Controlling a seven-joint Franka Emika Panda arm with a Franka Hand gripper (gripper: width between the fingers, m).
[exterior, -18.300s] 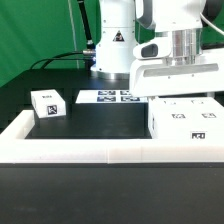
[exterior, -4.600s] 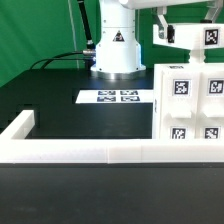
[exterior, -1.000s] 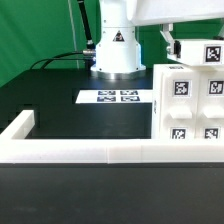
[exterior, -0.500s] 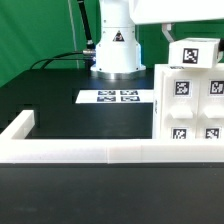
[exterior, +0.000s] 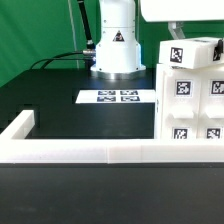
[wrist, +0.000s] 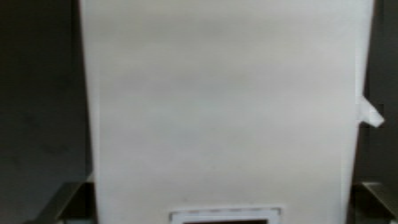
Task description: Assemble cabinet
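Note:
The cabinet's large white body [exterior: 190, 110] stands upright at the exterior view's right, with several square tags on its front. A smaller white cabinet block [exterior: 191, 53] with two tags sits at the body's top edge, and whether it touches the body I cannot tell. My gripper [exterior: 188, 34] reaches down from the top edge of the view and is shut on this block. In the wrist view the white block [wrist: 222, 100] fills most of the picture between my dark fingers [wrist: 71, 203], with a tag edge showing low down.
The marker board [exterior: 118, 97] lies flat on the black table in front of the arm's white base [exterior: 117, 48]. A long low white border rail [exterior: 80, 151] runs along the front and turns back at the exterior view's left. A green curtain hangs behind.
Since one second ago the held block has moved a little to the exterior view's left and slightly down, closer over the cabinet body's top. The body has shifted slightly to the right.

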